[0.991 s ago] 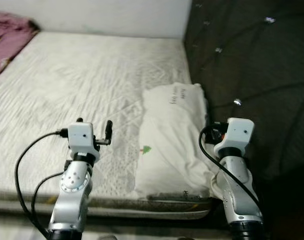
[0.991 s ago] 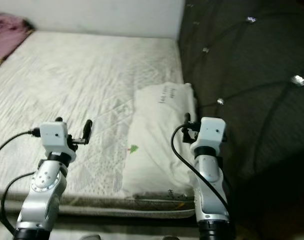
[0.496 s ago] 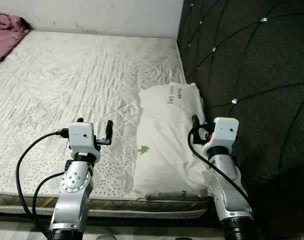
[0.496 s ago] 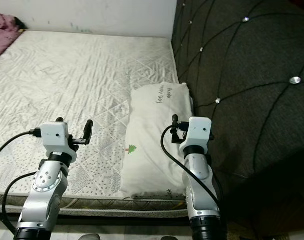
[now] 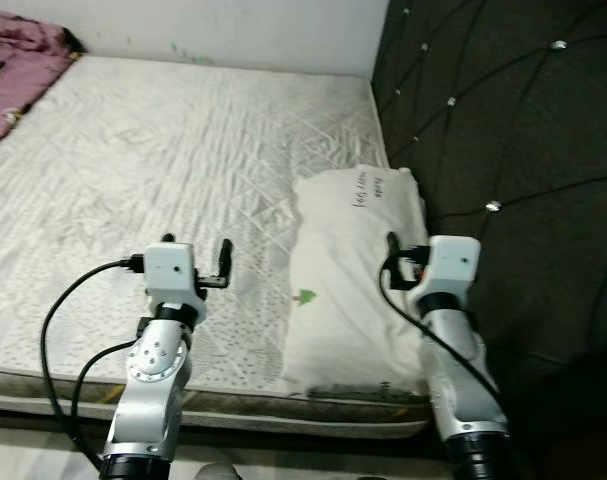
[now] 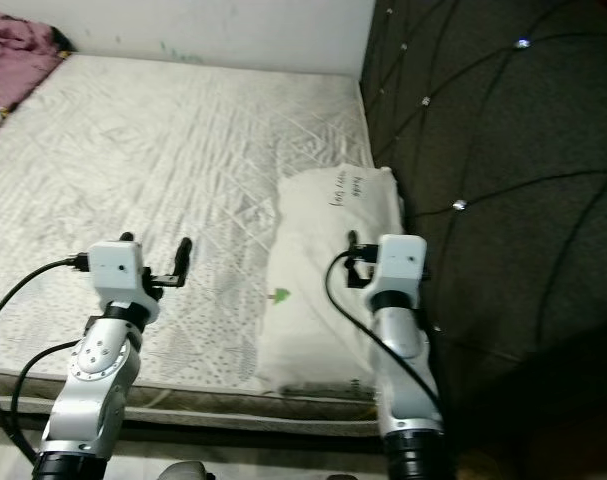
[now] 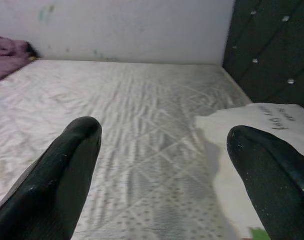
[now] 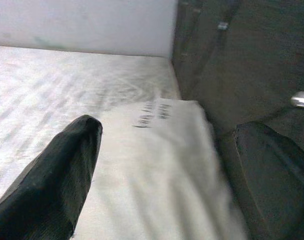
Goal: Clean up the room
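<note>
Near edge of the mattress (image 5: 233,385) runs just below both arms, grey piping along the rim, dotted print on the front strip. Left claw (image 5: 195,262) held over the front part of the mattress, fingers (image 7: 56,185) spread wide, nothing between them. Right claw (image 8: 162,180) over the near half of the pillow (image 5: 358,290), fingers spread too, holding nothing; one finger (image 8: 51,175) above the pillow cloth, the other toward the headboard side.

Pillow is white, soft, oblong, slightly crumpled, lies long-ways along the mattress's right edge, touching the headboard (image 5: 513,150). It sits right of the left claw and directly under and ahead of the right claw. Small green tree mark (image 5: 305,296) near its left side, dark handwriting (image 5: 368,187) near its far end, print along the front hem.

Headboard right of the right claw: dark, padded, diamond-tufted with shiny studs (image 5: 492,206). Tight gap between pillow and headboard, little room there.

Ahead of the left claw: wide open stretch of mattress, off-white quilted fabric with diamond stitching and light wrinkles, room to move forward and left.

Far left past the left claw: purple bunched blanket (image 5: 18,55) at the mattress corner. Far end: plain white wall (image 5: 213,25) meeting the mattress's back edge, faint smudges on it.
</note>
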Available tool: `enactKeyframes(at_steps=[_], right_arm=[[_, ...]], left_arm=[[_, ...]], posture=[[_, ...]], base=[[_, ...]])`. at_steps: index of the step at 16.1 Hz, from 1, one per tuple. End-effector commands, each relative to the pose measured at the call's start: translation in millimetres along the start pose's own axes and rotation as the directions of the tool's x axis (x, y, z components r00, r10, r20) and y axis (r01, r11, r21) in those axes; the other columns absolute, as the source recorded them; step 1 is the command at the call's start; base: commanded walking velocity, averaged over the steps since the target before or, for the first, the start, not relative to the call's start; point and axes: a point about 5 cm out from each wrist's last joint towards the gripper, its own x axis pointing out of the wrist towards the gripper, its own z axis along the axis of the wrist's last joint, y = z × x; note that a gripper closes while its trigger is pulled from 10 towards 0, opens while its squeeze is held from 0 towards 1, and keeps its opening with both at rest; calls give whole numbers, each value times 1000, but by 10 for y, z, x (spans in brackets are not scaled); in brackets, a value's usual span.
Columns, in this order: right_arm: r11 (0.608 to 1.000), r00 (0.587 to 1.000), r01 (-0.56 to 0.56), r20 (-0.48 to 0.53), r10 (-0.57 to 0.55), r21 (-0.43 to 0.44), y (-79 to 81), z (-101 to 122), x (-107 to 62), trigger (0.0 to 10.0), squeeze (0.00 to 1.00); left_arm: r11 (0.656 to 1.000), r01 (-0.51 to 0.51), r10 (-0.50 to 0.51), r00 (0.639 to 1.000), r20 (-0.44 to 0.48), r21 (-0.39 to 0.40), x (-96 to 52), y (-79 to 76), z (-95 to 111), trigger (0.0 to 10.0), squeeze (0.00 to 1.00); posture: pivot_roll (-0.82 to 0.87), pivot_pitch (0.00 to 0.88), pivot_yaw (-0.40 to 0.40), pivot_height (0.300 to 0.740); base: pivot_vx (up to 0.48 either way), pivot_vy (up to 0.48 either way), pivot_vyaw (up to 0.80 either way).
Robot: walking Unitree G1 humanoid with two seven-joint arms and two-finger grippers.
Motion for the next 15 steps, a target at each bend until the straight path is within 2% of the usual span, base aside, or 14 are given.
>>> enactKeyframes(at_steps=[1, 15], right_arm=[[1000, 1000, 7, -13, -7, -6, -45, -18, 9, 10000, 0], [1000, 1000, -13, -21, 12, -25, -29, -36, 46, 10000, 0]], left_arm=[[1000, 6, -6, 1000, -1, -4, 11, -19, 2, 10000, 0], [1000, 9, -9, 1000, 5, 0, 42, -37, 2, 10000, 0]], posture=[[87, 0, -15, 740], [89, 0, -21, 740]], base=[[0, 450, 0], [0, 459, 0]])
